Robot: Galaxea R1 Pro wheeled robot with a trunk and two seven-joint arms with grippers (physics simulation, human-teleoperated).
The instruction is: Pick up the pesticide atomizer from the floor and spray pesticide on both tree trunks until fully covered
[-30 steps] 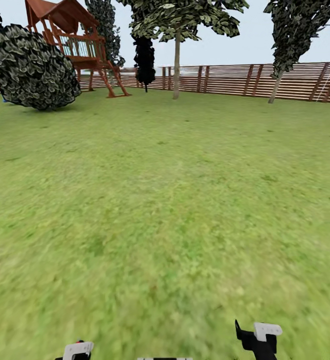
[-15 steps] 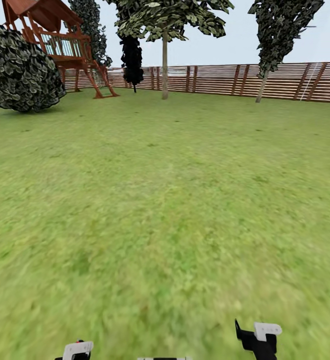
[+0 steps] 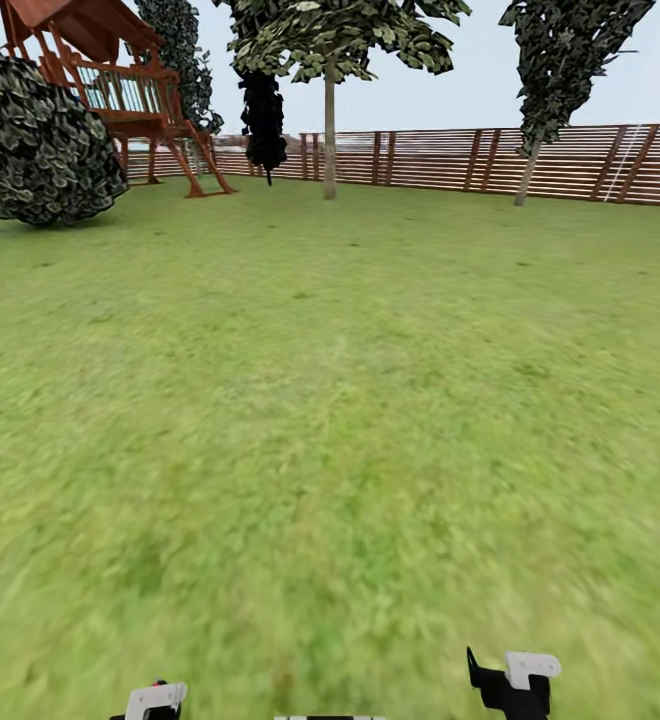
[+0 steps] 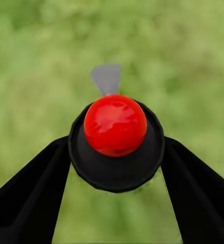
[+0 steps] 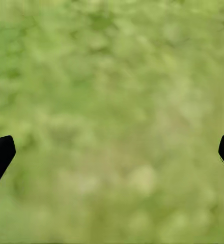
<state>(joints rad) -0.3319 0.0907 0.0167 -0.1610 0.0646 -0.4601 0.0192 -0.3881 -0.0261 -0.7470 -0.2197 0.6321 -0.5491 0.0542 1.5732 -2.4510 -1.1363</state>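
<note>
Two pale-trunked trees with jagged dark green foliage stand at the upper edge of the head view: one at upper centre point(image 3: 329, 130), one leaning at upper right point(image 3: 526, 165), both before the brown horizontal-slat wooden fence point(image 3: 450, 158).

Upper left: one round dark mottled bush point(image 3: 30, 150); one red-brown wooden play tower point(image 3: 120, 90); one narrow all-black tree point(image 3: 263, 115).

Left gripper point(image 4: 115, 152): clamped on the pesticide atomizer, a black round body with red ball top point(image 4: 115, 126).

Right gripper point(image 5: 112, 147): fingers spread wide, empty, over blurred green grass floor point(image 5: 112, 101).

Step judged: approach. Drive straight at the centre trunk, atomizer level, stopping near enough for spray to reach bark.
</note>
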